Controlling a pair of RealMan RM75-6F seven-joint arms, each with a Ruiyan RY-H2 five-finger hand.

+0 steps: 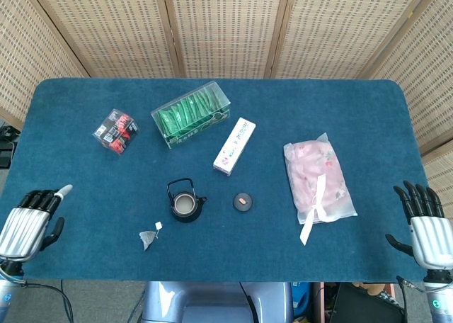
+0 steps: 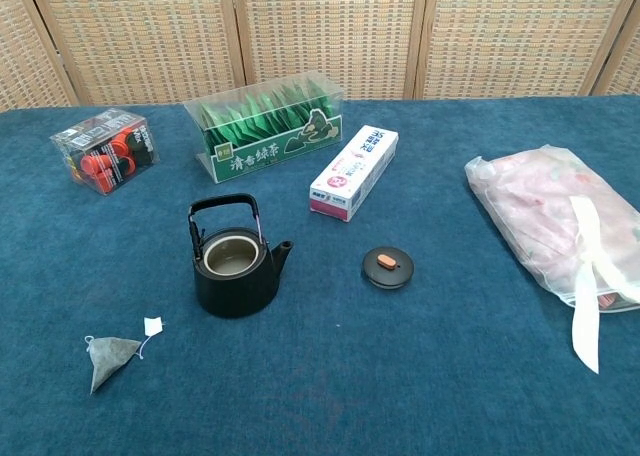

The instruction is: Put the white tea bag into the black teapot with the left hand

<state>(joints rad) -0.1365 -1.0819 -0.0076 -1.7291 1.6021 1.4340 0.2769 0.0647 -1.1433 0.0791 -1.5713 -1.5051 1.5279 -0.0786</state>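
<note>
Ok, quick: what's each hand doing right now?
Left hand: open, holding nothing, at the table's near left edge.
Right hand: open, holding nothing, off the table's right edge.

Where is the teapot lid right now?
The lid lies on the table, off the teapot, to the right of its spout and in front of the white box, in both views.

table (image 2: 480, 396) deep blue | teapot (image 2: 235, 271) black | tea bag (image 2: 110, 356) grey-white, white tag | lid (image 2: 388, 267) black, orange knob | box (image 2: 268, 128) clear, green packets | pouch (image 2: 550, 221) pink floral | screen (image 2: 320, 31) tan woven
</note>
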